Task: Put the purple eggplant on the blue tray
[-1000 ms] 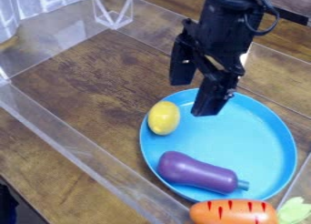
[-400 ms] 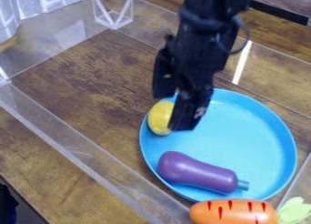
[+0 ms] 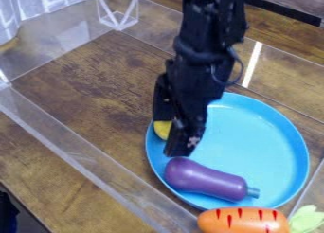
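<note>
Purple eggplant [image 3: 207,180] lies on blue tray [image 3: 272,133], just below open claw [image 3: 175,123].

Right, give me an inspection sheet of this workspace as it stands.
Surface: dark wooden table, clear plastic wall along its near edge.
Job's things: purple eggplant already lying on the blue tray.
Clutter: yellow lemon at the tray's left rim, mostly hidden by the hand; orange carrot at the tray's near edge.
Hand: hand open, pointing down over the lemon.
Cables: black cable looping at the robot's wrist.
Surroundings: clear plastic container behind.
</note>
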Controlling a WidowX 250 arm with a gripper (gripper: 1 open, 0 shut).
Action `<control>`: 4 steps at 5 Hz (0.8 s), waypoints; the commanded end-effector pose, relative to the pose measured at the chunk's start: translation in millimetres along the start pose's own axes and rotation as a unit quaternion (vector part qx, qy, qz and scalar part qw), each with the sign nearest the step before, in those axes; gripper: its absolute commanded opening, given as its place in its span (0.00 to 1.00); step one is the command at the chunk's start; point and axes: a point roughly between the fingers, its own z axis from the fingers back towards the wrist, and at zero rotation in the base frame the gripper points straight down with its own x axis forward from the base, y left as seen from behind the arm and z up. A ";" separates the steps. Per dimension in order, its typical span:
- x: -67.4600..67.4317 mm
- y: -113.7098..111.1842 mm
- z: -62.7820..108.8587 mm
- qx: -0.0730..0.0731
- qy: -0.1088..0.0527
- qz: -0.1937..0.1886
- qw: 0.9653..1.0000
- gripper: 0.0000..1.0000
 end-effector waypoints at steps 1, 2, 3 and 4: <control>13.4 8.0 -4.3 0.016 -0.020 -0.041 0.999 1.00; 26.6 1.2 -15.8 0.018 -0.023 -0.054 0.998 1.00; 38.5 -7.8 -18.5 0.022 -0.027 -0.067 0.997 0.00; 36.3 -9.2 -20.2 0.023 -0.031 -0.082 0.996 1.00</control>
